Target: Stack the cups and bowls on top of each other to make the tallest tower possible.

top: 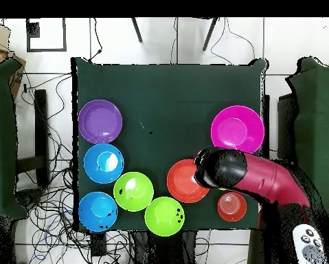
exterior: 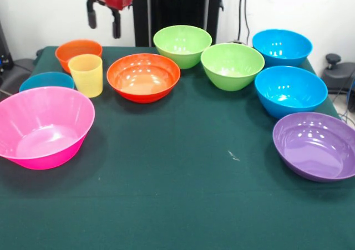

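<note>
My gripper (exterior: 104, 21) hangs open and empty high above the table's far left, over the edge of the wide orange bowl. Just in front of the small orange bowl stands the pale-yellow cup (exterior: 86, 75), upright. Around it sit a blue bowl (exterior: 47, 80), the big pink bowl (exterior: 41, 127) and the wide orange bowl (exterior: 143, 76). Two lime green bowls (exterior: 182, 45) (exterior: 232, 65), two more blue bowls (exterior: 281, 46) (exterior: 290, 90) and the purple bowl (exterior: 316, 144) fill the right side. Each stands singly; no tower is in view. In the overhead view the arm (top: 253, 175) hides the cup.
The dark green table (exterior: 183, 200) has open cloth across its middle and front. In the overhead view cables run over the floor around the table (top: 167, 89), and a white button panel is on the robot's arm.
</note>
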Controlling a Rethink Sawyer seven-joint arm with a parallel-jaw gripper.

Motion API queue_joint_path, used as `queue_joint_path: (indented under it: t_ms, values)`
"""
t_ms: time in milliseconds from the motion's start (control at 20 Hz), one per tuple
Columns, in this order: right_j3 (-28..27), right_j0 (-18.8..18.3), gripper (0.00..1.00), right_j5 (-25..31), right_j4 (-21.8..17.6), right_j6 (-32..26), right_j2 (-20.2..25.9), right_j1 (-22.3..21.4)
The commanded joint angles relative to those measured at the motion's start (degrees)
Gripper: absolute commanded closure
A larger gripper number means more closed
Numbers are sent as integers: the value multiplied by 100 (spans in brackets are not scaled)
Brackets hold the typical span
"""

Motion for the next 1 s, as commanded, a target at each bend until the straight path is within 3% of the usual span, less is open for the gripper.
queue_joint_path:
  t_ms: [50, 200, 400, 600, 1000]
  values:
    - [599, -162, 0, -538, 337, -320, 1088, 94]
    - [857, -439, 0, -751, 617, -363, 1441, 76]
    - [956, -605, 0, -687, 602, -549, 1712, 33]
    - [984, -685, 0, -552, 504, -587, 1864, -96]
    - [685, -519, 0, -212, 32, -605, 1734, -241]
